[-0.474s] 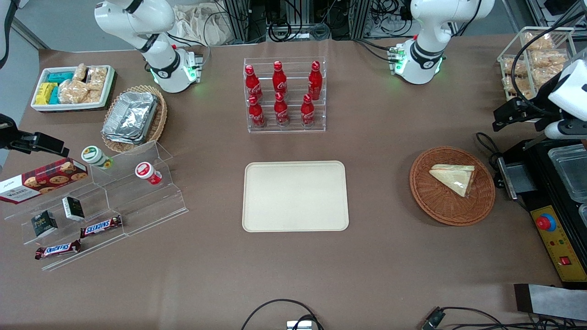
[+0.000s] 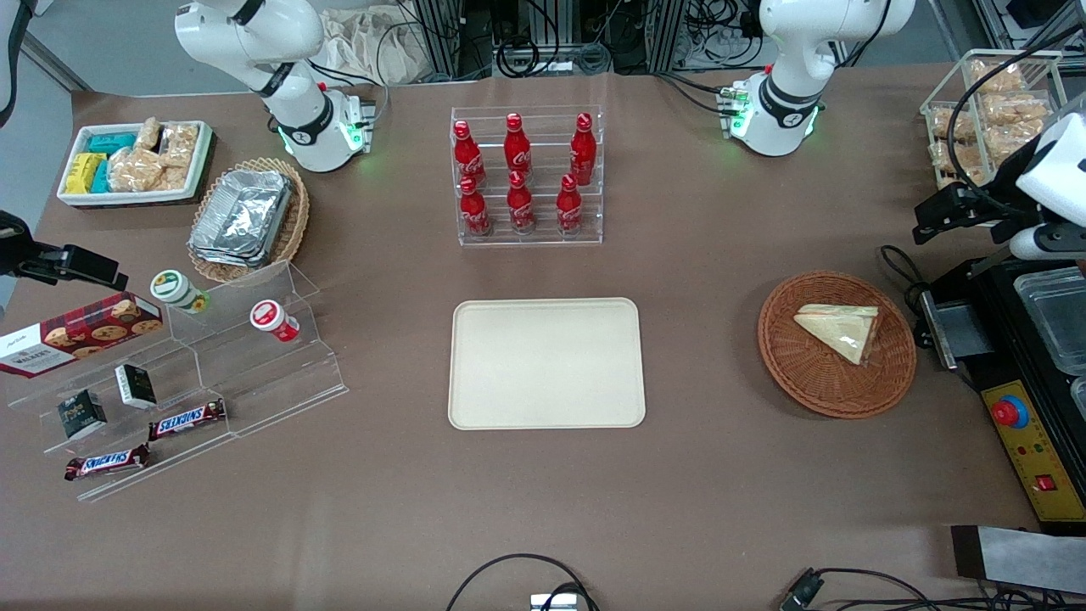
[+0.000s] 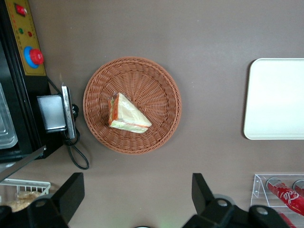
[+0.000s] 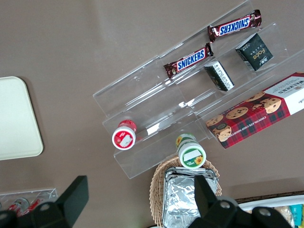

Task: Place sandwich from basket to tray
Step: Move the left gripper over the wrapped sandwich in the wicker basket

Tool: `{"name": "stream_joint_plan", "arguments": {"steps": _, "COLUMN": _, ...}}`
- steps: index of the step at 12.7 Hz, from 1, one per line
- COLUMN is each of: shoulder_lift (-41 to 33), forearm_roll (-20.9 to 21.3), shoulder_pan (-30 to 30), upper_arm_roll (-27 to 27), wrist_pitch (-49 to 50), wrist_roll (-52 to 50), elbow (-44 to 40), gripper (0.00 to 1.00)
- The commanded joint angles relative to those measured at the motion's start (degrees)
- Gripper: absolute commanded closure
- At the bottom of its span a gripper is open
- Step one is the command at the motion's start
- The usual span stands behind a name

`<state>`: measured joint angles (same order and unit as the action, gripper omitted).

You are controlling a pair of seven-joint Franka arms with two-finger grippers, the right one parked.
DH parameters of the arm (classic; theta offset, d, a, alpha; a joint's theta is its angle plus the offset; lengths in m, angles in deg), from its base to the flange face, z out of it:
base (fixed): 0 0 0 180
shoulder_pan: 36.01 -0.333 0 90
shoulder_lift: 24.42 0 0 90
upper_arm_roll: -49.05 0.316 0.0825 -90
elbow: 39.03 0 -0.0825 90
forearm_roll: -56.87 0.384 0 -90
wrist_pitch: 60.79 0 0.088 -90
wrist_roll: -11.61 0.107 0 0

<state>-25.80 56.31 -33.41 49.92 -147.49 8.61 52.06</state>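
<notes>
I see a brown table surface (image 2: pixel 721 492) carrying all items. The cream tray (image 2: pixel 546 363) lies flat at the table's middle, nothing on it. The round reddish-brown wicker basket (image 2: pixel 836 344) sits toward the working arm's end, well apart from the tray, with bare table between them. The wrapped sandwich (image 2: pixel 838 329) lies in the basket, off its centre, cut edge showing orange and green filling.

The gripper (image 3: pixel 135 202) hangs high above the table, just off the basket's rim. From the left wrist view I read both fingers (image 3: pixel 202 190) spread wide, with nothing between them.

Edges: a black machine with a red button (image 2: pixel 1010 413) stands close beside the basket at the working arm's end, with a cable (image 2: pixel 899 263) lying next to the rim. A clear rack of red cola bottles (image 2: pixel 526 174) stands farther from the front camera than the tray. A stepped acrylic display (image 2: pixel 212 373) with Snickers bars (image 2: pixel 187 418) occupies the parked arm's end.

Open room: the strip of table nearest the front camera is bare except for cables at its edge.
</notes>
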Motion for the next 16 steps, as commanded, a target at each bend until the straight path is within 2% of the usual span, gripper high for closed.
{"name": "stream_joint_plan", "arguments": {"steps": 1, "shoulder_lift": 2.1, "forearm_roll": 0.8, "shoulder_pan": 0.1, "upper_arm_roll": 1.4, "wrist_pitch": 0.7, "wrist_roll": -2.7, "elbow": -0.1, "gripper": 0.0}}
{"name": "stream_joint_plan", "arguments": {"steps": 4, "shoulder_lift": 1.6, "forearm_roll": 0.8, "shoulder_pan": 0.1, "upper_arm_roll": 2.6, "wrist_pitch": -4.0, "wrist_roll": -7.4, "elbow": 5.9, "gripper": 0.0}}
{"name": "stream_joint_plan", "arguments": {"steps": 7, "shoulder_lift": -1.5, "forearm_roll": 0.7, "shoulder_pan": -1.8, "upper_arm_roll": 3.1, "wrist_pitch": -11.7, "wrist_roll": -8.2, "elbow": 16.5, "gripper": 0.0}}
{"name": "stream_joint_plan", "arguments": {"steps": 12, "shoulder_lift": -7.5, "forearm_roll": 0.7, "shoulder_pan": -5.4, "upper_arm_roll": 3.2, "wrist_pitch": -29.2, "wrist_roll": -15.2, "elbow": 35.4, "gripper": 0.0}}
{"name": "stream_joint_plan", "arguments": {"steps": 16, "shoulder_lift": -8.4, "forearm_roll": 0.1, "shoulder_pan": -7.3, "upper_arm_roll": 3.2, "wrist_pitch": -36.8, "wrist_roll": -16.0, "elbow": 43.2, "gripper": 0.0}}
